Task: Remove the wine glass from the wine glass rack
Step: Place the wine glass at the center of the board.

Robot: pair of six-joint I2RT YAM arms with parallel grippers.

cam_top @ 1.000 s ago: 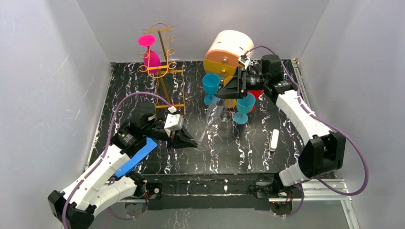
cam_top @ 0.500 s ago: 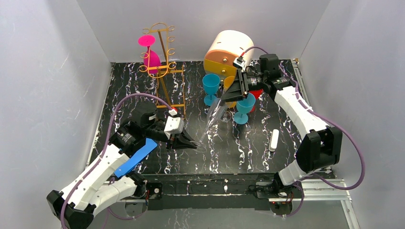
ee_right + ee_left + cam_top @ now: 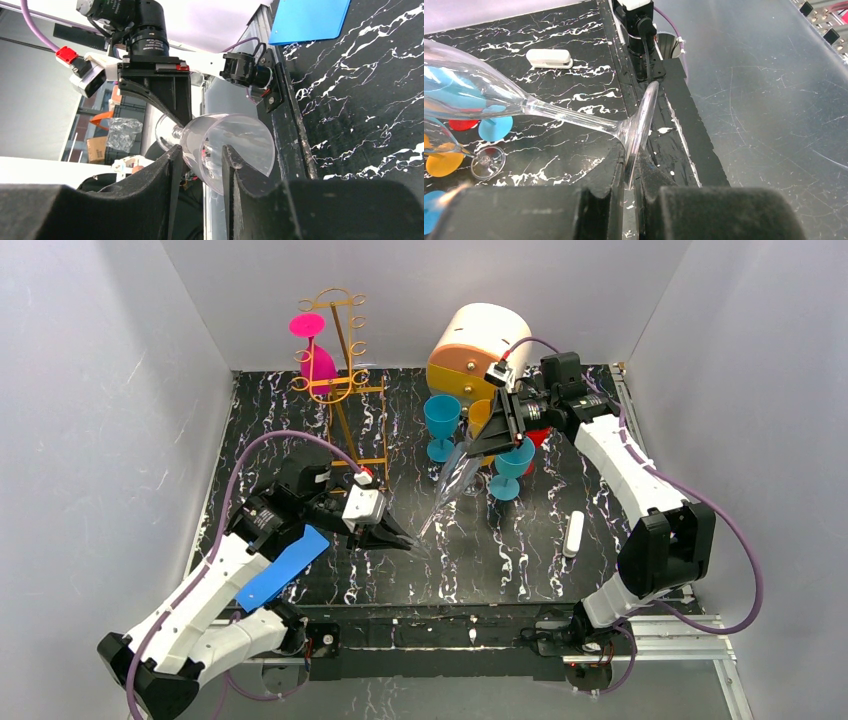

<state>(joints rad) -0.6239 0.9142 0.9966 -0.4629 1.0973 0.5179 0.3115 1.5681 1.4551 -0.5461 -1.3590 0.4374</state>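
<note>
The left gripper (image 3: 630,161) stays clamped on the foot of the tilted clear stemmed wine glass (image 3: 569,112). At 1 o'clock, the right gripper (image 3: 200,161) has narrowed astride its bowl rim; whether it grips, I cannot tell. The tall gold wire wine glass rack (image 3: 337,390) stands well apart at 11 o'clock.

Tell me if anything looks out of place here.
The clear wine glass is off the rack and steeply tilted in mid-air, its foot pinched edgewise by the left claw, the right claw straddling its rim.
</note>
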